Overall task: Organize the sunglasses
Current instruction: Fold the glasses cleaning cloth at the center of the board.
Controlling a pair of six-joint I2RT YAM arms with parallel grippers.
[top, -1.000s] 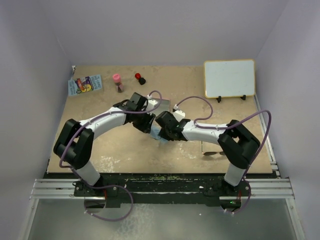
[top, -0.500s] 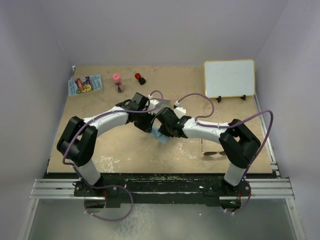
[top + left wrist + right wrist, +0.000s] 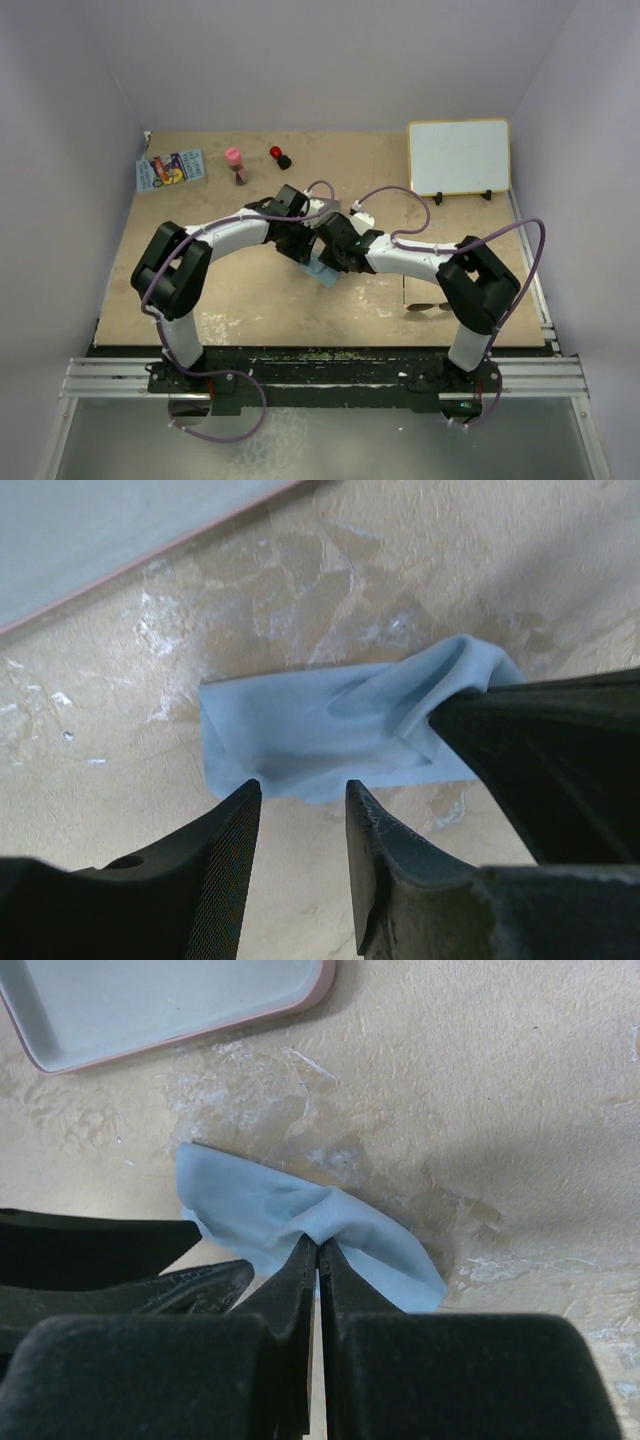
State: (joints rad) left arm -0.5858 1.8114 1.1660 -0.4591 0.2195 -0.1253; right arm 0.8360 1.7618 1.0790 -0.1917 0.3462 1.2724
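The sunglasses [image 3: 428, 306] lie on the table at the right, close to the right arm's base, and neither gripper touches them. My right gripper [image 3: 318, 1243] is shut on a pinched fold of the light-blue cloth [image 3: 255, 1208], which otherwise rests on the table. In the left wrist view my left gripper [image 3: 300, 792] stands open just short of the cloth's [image 3: 300, 735] near edge, with nothing between its jaws. The right gripper's dark finger [image 3: 540, 750] shows there, holding the cloth's right end. From above, both grippers meet over the cloth [image 3: 322, 272] at mid-table.
The open pink case [image 3: 150, 1010] lies just beyond the cloth, partly under the arms in the top view. A whiteboard [image 3: 458, 157] stands at the back right. A pink-capped bottle [image 3: 235, 163], a small red item [image 3: 277, 155] and a colourful card [image 3: 170, 168] sit at the back left.
My left arm has lowered its open gripper slightly beside the cloth. The right gripper has shifted slightly back, still pinching the cloth.
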